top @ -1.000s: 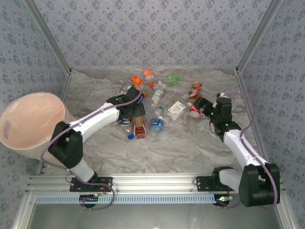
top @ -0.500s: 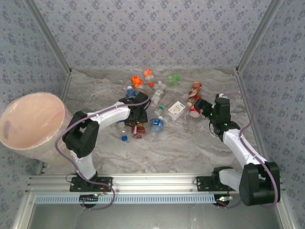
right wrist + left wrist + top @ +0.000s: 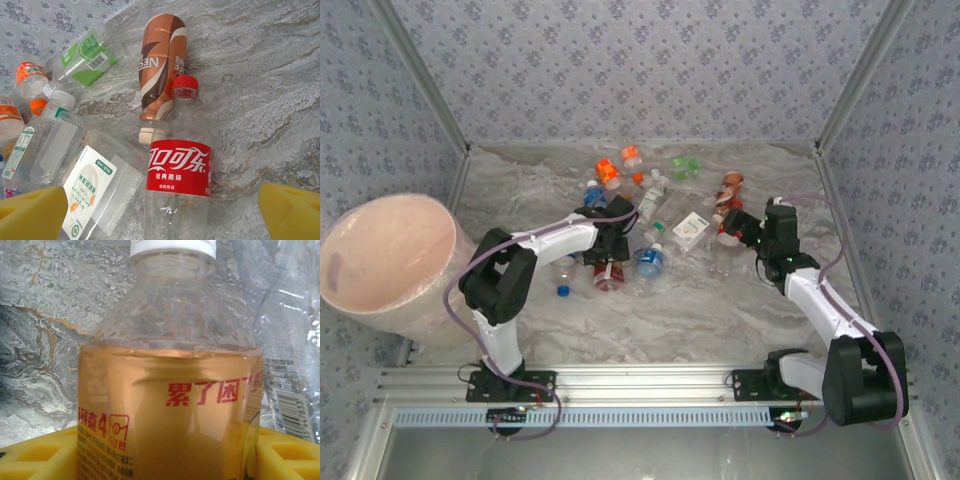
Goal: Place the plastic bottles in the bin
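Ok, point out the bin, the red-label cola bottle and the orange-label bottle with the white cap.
bin (image 3: 390, 255): top external view, on its inner wall.
red-label cola bottle (image 3: 178, 167): right wrist view, on the red label.
orange-label bottle (image 3: 170, 435): left wrist view, on the orange label.

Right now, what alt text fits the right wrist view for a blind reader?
A red-labelled cola bottle lies on the marble table between the open right pincer's yellow pads; a brown bottle and clear bottles lie beyond.
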Available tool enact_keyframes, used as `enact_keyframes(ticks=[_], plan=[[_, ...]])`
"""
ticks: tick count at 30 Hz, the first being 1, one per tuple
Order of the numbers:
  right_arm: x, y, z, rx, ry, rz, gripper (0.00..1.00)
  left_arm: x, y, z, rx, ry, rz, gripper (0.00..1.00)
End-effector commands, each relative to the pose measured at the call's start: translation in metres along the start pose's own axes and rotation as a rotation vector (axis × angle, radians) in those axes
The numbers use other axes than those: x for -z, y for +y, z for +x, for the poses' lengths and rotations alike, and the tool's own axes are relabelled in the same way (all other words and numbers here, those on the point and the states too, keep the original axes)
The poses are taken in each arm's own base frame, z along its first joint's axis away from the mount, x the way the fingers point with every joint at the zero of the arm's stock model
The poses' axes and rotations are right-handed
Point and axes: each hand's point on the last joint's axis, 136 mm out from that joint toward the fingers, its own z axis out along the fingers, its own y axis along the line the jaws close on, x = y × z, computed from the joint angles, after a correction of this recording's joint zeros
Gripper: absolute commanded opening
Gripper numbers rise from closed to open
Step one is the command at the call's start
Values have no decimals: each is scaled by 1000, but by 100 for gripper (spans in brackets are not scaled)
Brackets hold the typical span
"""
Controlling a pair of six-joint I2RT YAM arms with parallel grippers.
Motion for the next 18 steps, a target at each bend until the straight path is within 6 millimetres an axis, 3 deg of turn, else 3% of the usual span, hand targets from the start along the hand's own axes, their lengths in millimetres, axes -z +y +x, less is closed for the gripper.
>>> enact_keyframes(ticks=[1, 8, 18], plan=[[4, 12, -17, 32, -45, -19, 100, 15, -11, -7, -9, -49, 72, 61], [13, 36, -25, 83, -91, -112, 100, 55, -10, -26, -24, -164, 122, 58], [43, 119, -30, 225, -188, -438, 100, 163, -3, -74, -37, -452, 242, 58]])
